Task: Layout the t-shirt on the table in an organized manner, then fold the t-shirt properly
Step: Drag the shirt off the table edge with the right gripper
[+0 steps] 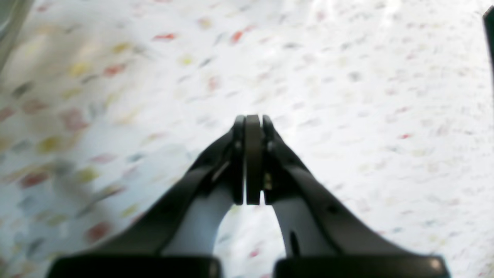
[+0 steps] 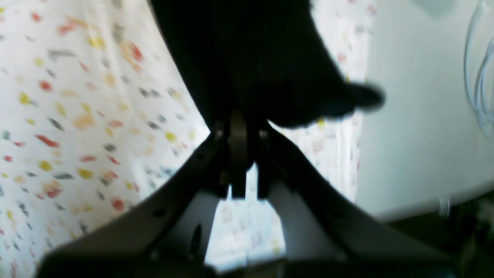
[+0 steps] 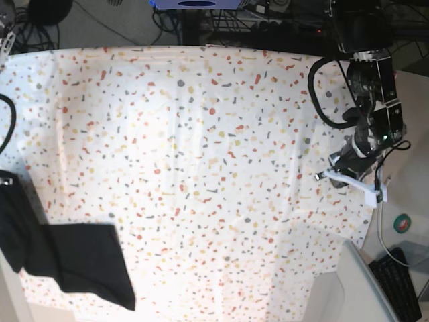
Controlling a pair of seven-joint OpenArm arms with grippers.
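right fingers (image 2: pixel 238 127) clamp t-shirt (image 3: pixel 80 263) | black, bunched | table (image 3: pixel 201 147) edge

The left claw (image 1: pixel 252 127) is built from two curved black fingers (image 1: pixel 216 162) with pale grey-white inner faces and a flat dark pad between them. Small screws are seen beside the pads. The right claw (image 2: pixel 238 127) is shaped the same way. In the base view, the left arm (image 3: pixel 372 100) is made of black housings, looped with a black cable, and ends in white parts.

no text, label or number is readable in these views.
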